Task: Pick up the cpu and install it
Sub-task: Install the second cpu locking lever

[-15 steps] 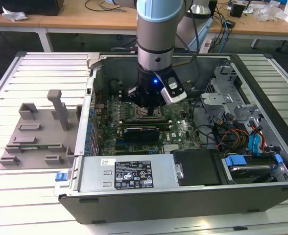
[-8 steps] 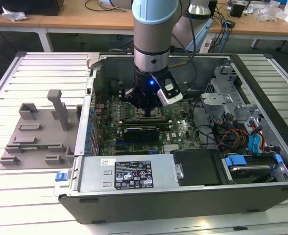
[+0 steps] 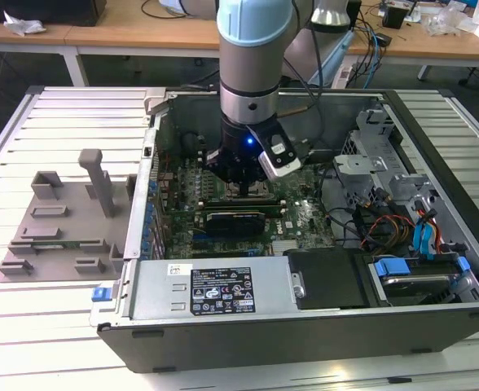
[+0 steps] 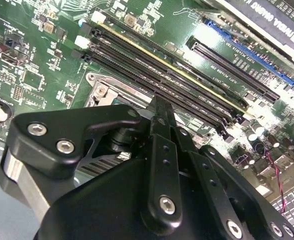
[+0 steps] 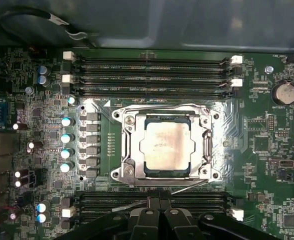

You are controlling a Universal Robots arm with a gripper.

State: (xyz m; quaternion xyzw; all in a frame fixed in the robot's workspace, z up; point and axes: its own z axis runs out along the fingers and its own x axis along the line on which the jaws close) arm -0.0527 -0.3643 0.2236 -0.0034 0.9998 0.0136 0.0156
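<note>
We see the cpu [image 5: 167, 145] lying flat in its socket frame [image 5: 124, 145] on the green motherboard [image 5: 267, 150], square with the frame's sides. Our claw [image 3: 248, 189] hangs low inside the open computer case [image 3: 305, 326], above the memory slots beside the cpu. Our claw is shut.

Bright, even light; glare on the motherboard [image 5: 227, 130] around the socket.
</note>
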